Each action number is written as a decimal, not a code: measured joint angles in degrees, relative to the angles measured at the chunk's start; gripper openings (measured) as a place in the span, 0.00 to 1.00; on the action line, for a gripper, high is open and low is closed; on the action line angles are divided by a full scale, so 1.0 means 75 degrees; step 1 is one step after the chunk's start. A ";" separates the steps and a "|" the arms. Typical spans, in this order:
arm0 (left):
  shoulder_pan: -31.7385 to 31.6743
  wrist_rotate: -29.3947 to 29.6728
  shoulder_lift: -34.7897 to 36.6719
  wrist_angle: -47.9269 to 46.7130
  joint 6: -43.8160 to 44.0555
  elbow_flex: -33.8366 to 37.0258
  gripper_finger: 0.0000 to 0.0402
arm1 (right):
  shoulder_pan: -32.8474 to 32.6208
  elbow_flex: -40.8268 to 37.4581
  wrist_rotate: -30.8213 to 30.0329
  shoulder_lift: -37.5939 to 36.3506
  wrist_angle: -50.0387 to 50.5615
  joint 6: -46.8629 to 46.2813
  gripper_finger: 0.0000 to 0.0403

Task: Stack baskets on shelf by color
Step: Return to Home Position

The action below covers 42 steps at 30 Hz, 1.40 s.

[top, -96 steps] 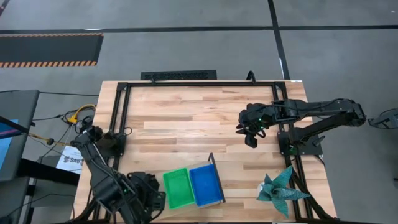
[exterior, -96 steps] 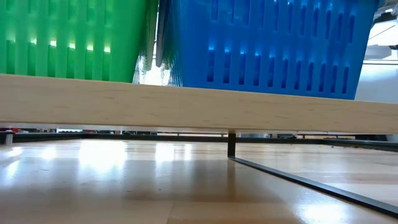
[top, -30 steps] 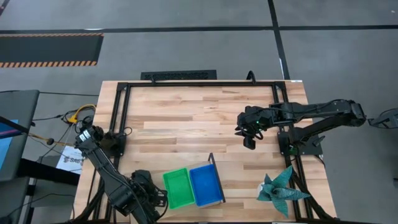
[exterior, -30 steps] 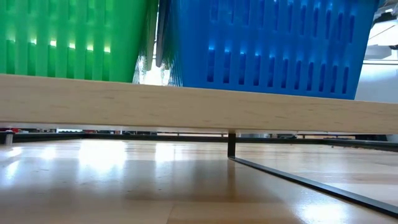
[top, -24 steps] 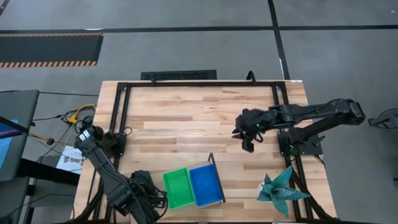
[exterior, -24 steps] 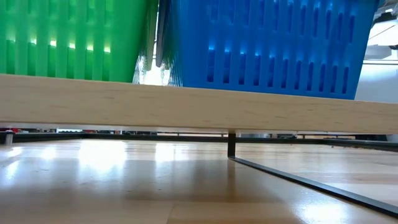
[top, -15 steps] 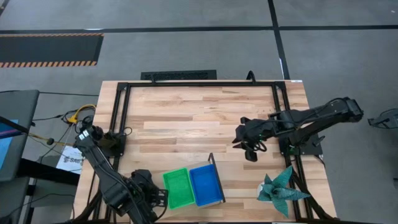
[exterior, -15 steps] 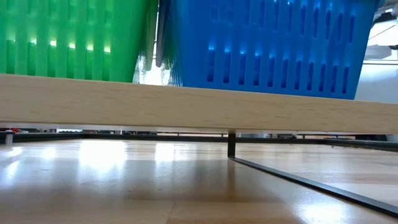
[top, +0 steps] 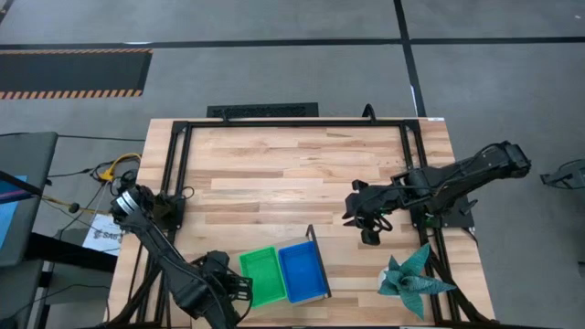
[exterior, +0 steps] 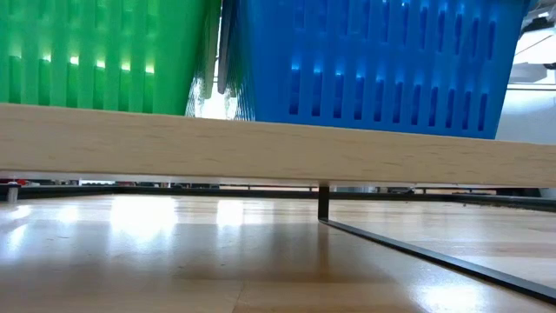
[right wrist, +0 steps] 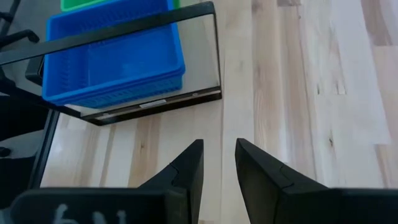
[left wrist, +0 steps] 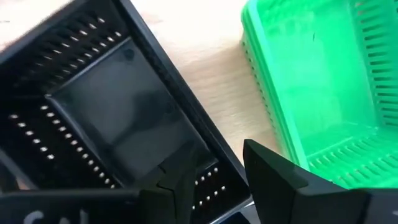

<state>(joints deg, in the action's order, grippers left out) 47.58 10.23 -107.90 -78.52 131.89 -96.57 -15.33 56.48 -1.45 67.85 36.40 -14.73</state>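
The green baskets (top: 260,277) and blue baskets (top: 302,271) sit side by side on the shelf (exterior: 278,152) at one edge of the surface (top: 274,174), while the black baskets (left wrist: 106,124) beside the green are hidden from above by the left hand (top: 224,291), empty with fingers narrowly parted, like the right hand (top: 368,228) farther off.

Bright, even light falls from above on the slatted light-wood tabletop (top: 292,174), and shadows are soft. In the low view, backlight glows through the slotted bright green plastic basket (exterior: 87,52), and the tabletop shows glare.
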 joint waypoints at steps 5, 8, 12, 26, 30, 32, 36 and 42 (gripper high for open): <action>-0.0007 -0.0156 -0.0002 0.0096 -0.0094 -0.0031 0.29 | 0.0006 0.0001 -0.0003 0.0000 -0.0005 -0.0042 0.29; -0.0004 -0.0111 -0.0003 -0.0052 -0.0334 -0.0423 0.29 | 0.0006 0.0001 -0.0003 0.0000 -0.0038 -0.0057 0.29; -0.0001 0.0591 -0.0003 -0.0626 -0.0503 -0.1023 0.29 | -0.0006 0.0001 -0.0003 0.0000 -0.0137 -0.0060 0.29; -0.0426 0.5308 -0.0006 -0.1242 -0.6000 -0.3353 0.29 | -0.0164 0.0500 -0.0009 -0.1254 -0.0416 0.1289 0.29; -0.0561 0.5074 0.0000 -0.1208 -0.8730 -0.4211 0.29 | -0.0033 0.0901 -0.0008 -0.2236 0.0266 0.1580 0.29; -0.0610 0.4793 0.0000 -0.1124 -0.9641 -0.4455 0.29 | 0.0108 0.0946 -0.0032 -0.2694 0.0804 0.1613 0.29; -0.0610 0.4887 0.0006 -0.1156 -1.1238 -0.4422 0.29 | 0.0397 0.0918 -0.0108 -0.3468 0.1428 0.1854 0.29; -0.0742 0.6006 0.1063 -0.1530 -1.1663 -0.3686 0.29 | 0.0646 0.0050 0.0042 -0.4751 0.0131 0.2863 0.29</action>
<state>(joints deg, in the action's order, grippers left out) 42.01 55.28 -99.92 -90.00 44.42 -124.21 -10.49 56.86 -1.14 32.22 37.38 6.74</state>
